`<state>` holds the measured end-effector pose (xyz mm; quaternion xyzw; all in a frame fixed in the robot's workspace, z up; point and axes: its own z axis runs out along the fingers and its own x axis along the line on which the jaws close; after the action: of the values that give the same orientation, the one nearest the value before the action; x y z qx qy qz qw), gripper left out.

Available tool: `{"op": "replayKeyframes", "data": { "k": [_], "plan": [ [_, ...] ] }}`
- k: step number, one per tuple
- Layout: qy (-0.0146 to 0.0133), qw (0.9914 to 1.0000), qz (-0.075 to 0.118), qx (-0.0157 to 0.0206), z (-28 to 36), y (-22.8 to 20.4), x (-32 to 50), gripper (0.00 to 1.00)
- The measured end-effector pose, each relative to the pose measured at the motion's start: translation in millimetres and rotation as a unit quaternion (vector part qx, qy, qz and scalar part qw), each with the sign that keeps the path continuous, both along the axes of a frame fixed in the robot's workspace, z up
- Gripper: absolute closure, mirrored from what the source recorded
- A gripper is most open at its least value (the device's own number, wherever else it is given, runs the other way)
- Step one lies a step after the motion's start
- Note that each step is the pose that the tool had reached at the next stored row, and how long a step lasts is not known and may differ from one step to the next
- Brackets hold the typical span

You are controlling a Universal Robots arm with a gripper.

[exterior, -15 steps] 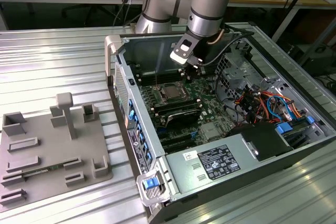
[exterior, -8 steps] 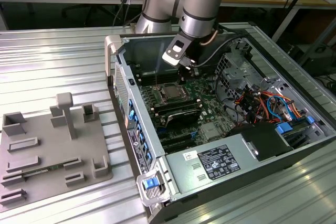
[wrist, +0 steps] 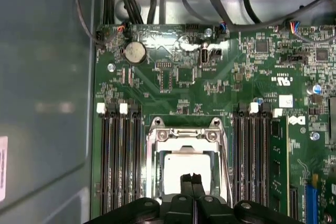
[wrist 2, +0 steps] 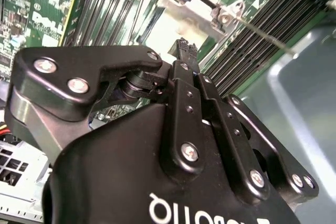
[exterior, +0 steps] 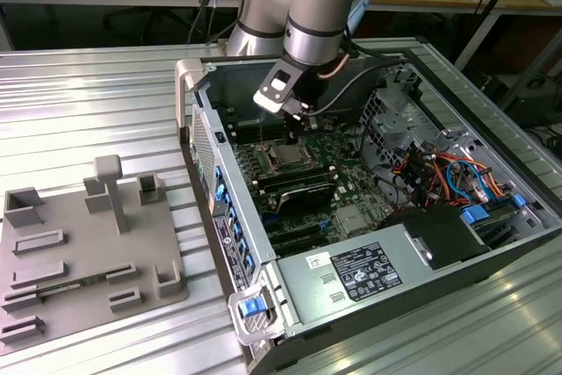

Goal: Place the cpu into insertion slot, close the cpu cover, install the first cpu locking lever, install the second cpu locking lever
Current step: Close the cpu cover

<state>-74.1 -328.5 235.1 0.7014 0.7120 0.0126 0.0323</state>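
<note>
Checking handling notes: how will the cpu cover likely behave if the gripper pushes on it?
The cpu cover looks like thin sheet metal: probably stiff and light. It lies flat around the cpu, so a downward push should hardly move it. Its shiny face may let the shut gripper slip.

Green motherboard [wrist: 210, 93], black tool [wrist: 192, 178], perhaps silver-white cpu [wrist: 176, 162]

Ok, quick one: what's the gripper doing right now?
Gripper: closed, fingertips together with nothing between them, positioned over the chip.
</note>
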Motion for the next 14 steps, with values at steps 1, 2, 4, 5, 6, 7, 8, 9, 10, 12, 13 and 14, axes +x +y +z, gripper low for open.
{"op": "replayKeyframes", "data": {
  "k": [1,2,4,5,6,7,8,9,10,12,13,14],
  "plan": [
    [0.0000,1.00000,0.000,0.0000,-0.2,0.0,-1.8,0.89],
    [0.0000,1.00000,0.000,0.0001,-0.4,0.0,-2.5,0.89],
    [0.0001,1.00000,0.000,-0.0001,-0.4,0.0,-3.4,0.89],
    [0.0001,1.00000,0.000,-0.0001,-0.4,0.0,-3.4,0.89],
    [0.0000,1.00000,0.000,0.0000,-0.4,0.0,-3.4,0.89],
    [0.0000,1.00000,0.000,0.0000,-0.4,0.0,-3.5,0.89],
    [0.0000,1.00000,0.000,0.0000,-0.4,0.0,-3.6,0.89],
    [0.0000,1.00000,0.000,0.0000,-0.4,0.0,-3.7,0.89],
    [0.0000,1.00000,0.000,0.0000,-0.4,0.0,-3.7,0.89],
    [0.0000,1.00000,0.000,0.0000,-0.4,0.0,-3.8,0.89],
    [0.0000,1.00000,0.000,0.0000,-0.4,0.0,-3.9,0.89],
    [0.0000,1.00000,0.000,0.0000,-0.4,0.0,-3.9,0.89]
  ]
}}
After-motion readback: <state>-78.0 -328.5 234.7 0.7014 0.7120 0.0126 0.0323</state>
